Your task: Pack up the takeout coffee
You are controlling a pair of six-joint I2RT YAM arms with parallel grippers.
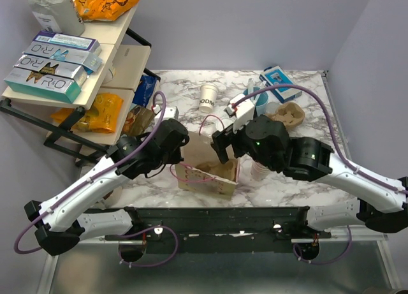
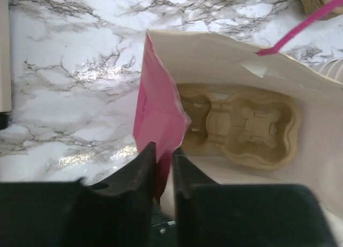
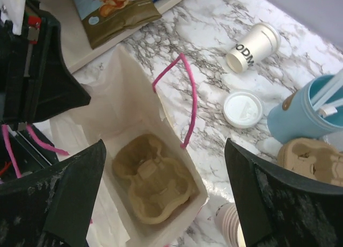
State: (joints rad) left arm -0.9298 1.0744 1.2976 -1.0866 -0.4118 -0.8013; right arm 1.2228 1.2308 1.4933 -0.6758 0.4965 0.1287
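The takeout coffee (image 1: 208, 97), a white paper cup with dark lettering, is on the marble table behind the bag; in the right wrist view (image 3: 252, 46) it looks tipped on its side. A white paper bag (image 1: 210, 174) with pink handles stands open at the table's front, with a moulded pulp cup carrier (image 3: 153, 177) on its floor. My left gripper (image 2: 163, 156) is shut on the bag's pink-printed left wall (image 2: 155, 105). My right gripper (image 3: 166, 193) is wide open and empty, hovering over the bag's mouth, well short of the cup.
A loose white lid (image 3: 243, 109) lies behind the bag. A light-blue mug (image 3: 300, 115) with white sticks, a second pulp carrier (image 3: 313, 158) and a stack of lidless cups (image 3: 230, 223) are on the right. A shelf (image 1: 95, 71) with boxes and snack bags stands on the left.
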